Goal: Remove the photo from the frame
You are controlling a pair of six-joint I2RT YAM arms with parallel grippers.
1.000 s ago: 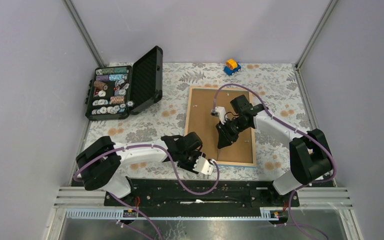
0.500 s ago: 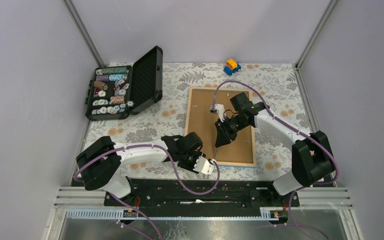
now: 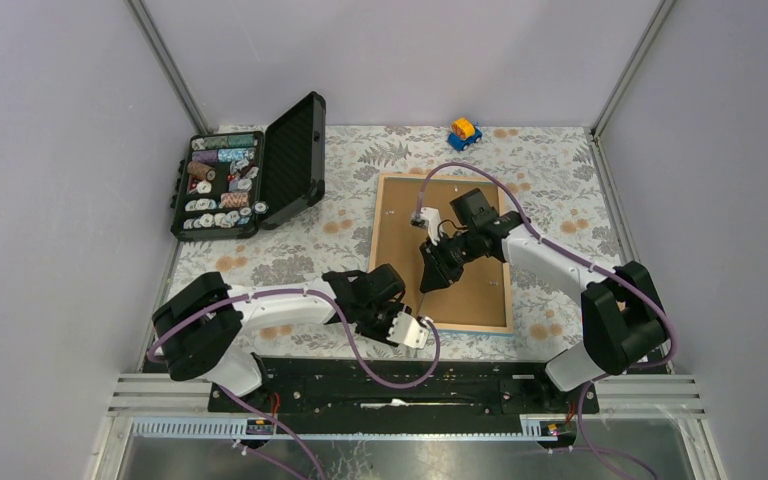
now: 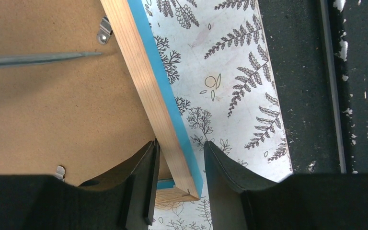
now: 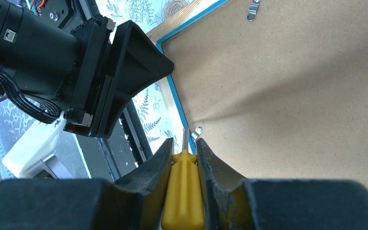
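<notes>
The frame (image 3: 378, 235) lies face down on the floral cloth, brown backing board (image 3: 475, 285) up; the photo is hidden beneath it. My left gripper (image 3: 423, 324) is shut on the frame's near-left corner; in the left wrist view its jaws (image 4: 179, 163) straddle the wood and turquoise rim (image 4: 148, 91). My right gripper (image 3: 430, 276) hovers over the backing, shut on a yellow-handled screwdriver (image 5: 184, 191). The screwdriver's tip points at a metal clip (image 5: 197, 130) by the frame's near rim. Its shaft (image 4: 33, 58) also shows in the left wrist view.
An open black case of poker chips (image 3: 245, 175) stands at the far left. A small blue and orange toy car (image 3: 463, 132) sits beyond the frame. More metal clips (image 4: 104, 29) hold the backing. The black base rail (image 3: 390, 380) runs along the near edge.
My right gripper has moved left across the backing with the screwdriver, toward the frame's left rim. The left gripper has stayed on the corner.
</notes>
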